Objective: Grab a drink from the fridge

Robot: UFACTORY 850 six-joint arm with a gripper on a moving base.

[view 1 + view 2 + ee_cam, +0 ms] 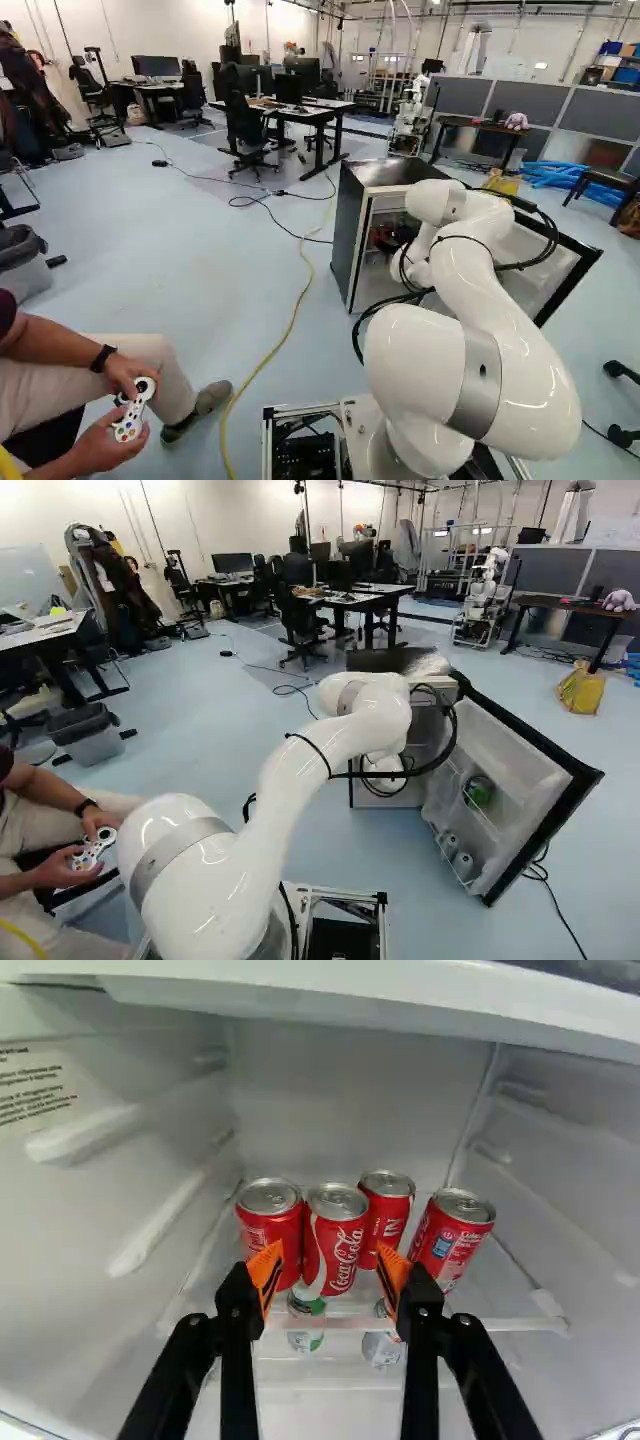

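- Fridge [346, 235] is open, right of centre in the left base view, cans on its shelf.
- Gripper [330, 1278] is spread, front can [336, 1245] ahead of its gap. I'd stay centred, ease one finger past the snug neighbour can [270, 1225], then squeeze gently.
- Door [505, 770] fills right base view's right side, so lift slightly, back straight out.
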